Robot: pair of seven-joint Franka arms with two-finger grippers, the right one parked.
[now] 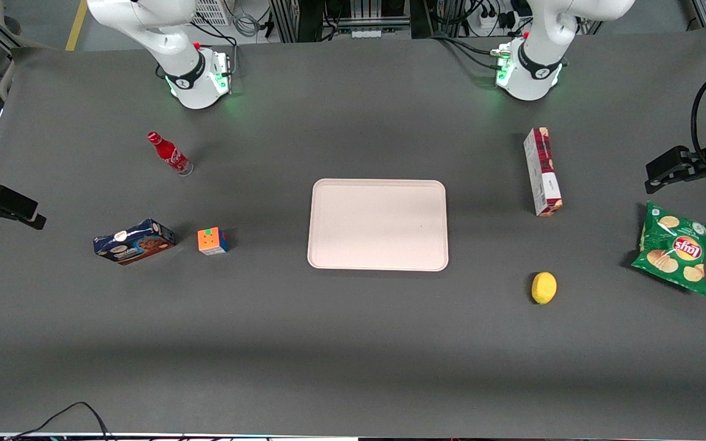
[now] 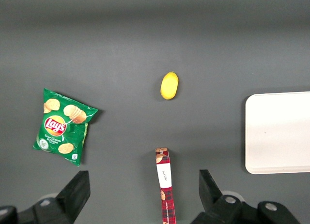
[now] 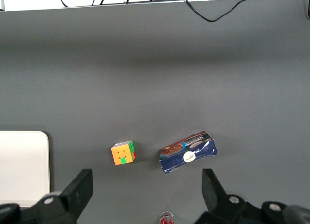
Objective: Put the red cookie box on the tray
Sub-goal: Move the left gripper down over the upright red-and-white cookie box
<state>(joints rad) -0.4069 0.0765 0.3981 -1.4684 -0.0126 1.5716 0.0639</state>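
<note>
The left arm's claw point(image 2: 143, 190) hangs high above the table point(image 1: 353, 343) with its two fingers point(image 2: 77, 191) spread wide apart and nothing clamped between them. In the wrist view the red cookie box point(image 2: 164, 185) shows in the gap between the fingers, down on the table and untouched.

Clock directions below are read in the front view, with 12 o'clock pointing toward the arm bases and 6 o'clock toward the front camera.

The red box point(image 1: 543, 173) lies flat on the table, its long side running nearly from 12 to 6, the white label panel toward the 6 o'clock end. A lemon point(image 1: 543, 288) sits at 6 o'clock from the box, apart from it. A green bag of chips point(image 1: 673, 248) lies at 4 o'clock from the box, toward the working arm's end of the table.

The tray point(image 1: 377, 263) is at 8 o'clock from the box and well apart from it, near the middle of the table. From the tray, a colour cube point(image 1: 212, 241) stands at 9 o'clock, with a blue cookie box point(image 1: 134, 241) just past it on the same line toward the parked arm's end. A red soda bottle point(image 1: 169, 153) lies tilted at 10 o'clock from the tray.
</note>
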